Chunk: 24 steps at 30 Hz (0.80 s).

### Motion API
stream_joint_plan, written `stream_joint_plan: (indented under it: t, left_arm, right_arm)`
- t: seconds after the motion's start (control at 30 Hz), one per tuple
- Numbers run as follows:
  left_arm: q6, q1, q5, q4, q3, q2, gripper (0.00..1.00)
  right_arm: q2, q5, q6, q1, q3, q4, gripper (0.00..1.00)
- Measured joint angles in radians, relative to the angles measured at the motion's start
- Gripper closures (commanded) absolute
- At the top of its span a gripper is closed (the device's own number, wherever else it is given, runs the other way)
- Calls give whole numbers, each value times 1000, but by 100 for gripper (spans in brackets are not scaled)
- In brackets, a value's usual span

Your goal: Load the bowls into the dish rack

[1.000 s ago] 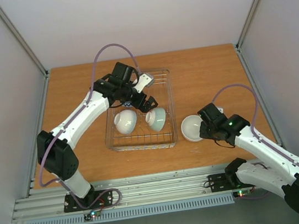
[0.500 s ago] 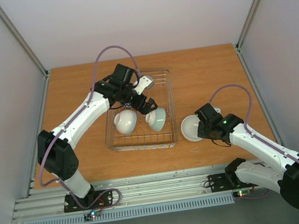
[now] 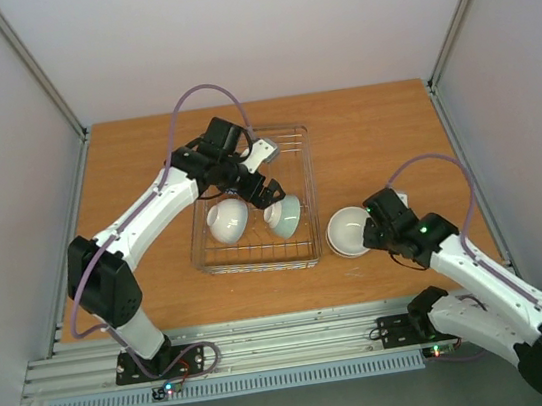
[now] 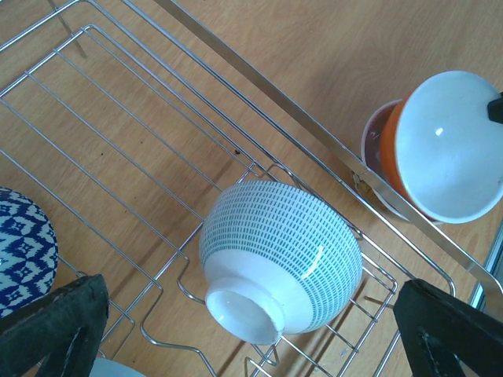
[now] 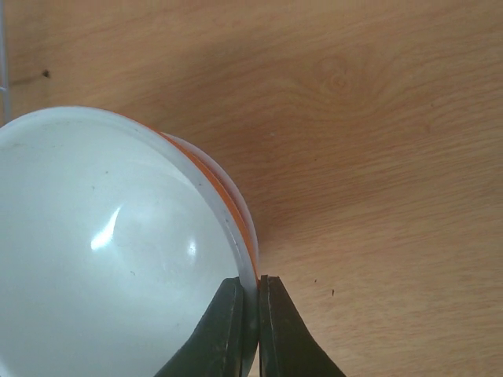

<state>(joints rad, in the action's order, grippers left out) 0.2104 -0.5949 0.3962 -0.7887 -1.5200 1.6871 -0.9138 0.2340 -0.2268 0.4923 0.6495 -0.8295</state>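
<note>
Right gripper is pinching the rim of the white-lined orange bowl, one finger inside, just beside the dish rack.

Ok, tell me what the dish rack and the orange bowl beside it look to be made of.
The dish rack looks like metal wire, likely steel, with a bright silvery finish: its thin rods glint. The orange bowl is probably glazed ceramic, though glossy plastic can't be ruled out: its white inside shows sharp highlights and the rim is thin.
</note>
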Motion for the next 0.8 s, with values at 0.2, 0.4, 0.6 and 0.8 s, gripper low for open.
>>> stream_joint_plan:
  t: [0.2, 0.4, 0.6, 0.8]
  left_arm:
    - [-16, 0, 8, 1, 0, -24, 1]
    - [-32, 1, 149, 1, 0, -65, 1]
    - [-58, 6, 435, 0, 0, -73, 1]
    - [-81, 12, 711, 0, 0, -74, 1]
  right_arm:
    - [207, -12, 47, 0, 24, -27, 99]
    - [368, -84, 122, 0, 121, 39, 99]
    - [407, -178, 171, 0, 90, 143, 99]
    - [467, -312, 219, 0, -2, 271, 99]
